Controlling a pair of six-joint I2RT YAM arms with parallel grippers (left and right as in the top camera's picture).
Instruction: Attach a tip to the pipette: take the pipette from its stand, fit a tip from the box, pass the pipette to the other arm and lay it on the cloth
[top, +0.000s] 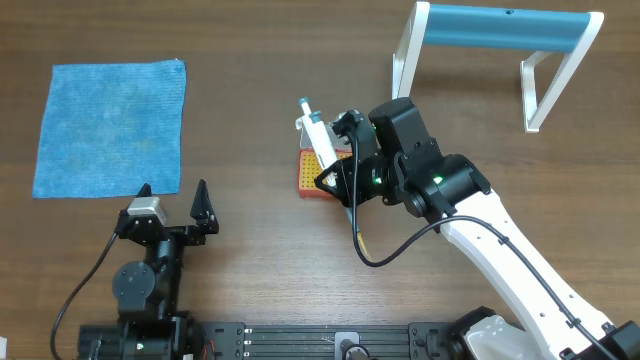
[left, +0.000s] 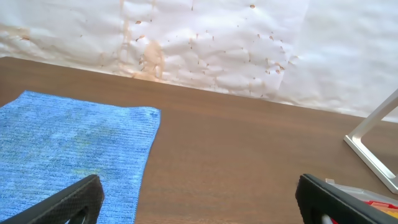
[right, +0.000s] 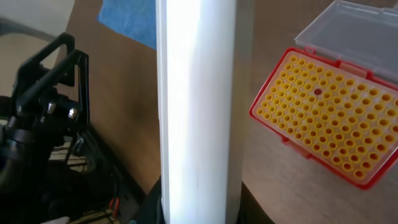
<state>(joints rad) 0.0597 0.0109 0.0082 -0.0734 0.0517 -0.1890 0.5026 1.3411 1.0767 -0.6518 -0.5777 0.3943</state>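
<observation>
Pipette, tip fitted, awaits handover: nearest, the left gripper spread wide, holding nothing; midway, the right gripper clamped on the pipette above the tip box; farthest, cloth left, vacated stand right.

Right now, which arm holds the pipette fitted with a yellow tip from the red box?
Right. The right gripper holds the white plastic pipette close to the open red tip box; the left gripper sits open by the blue cloth.
</observation>
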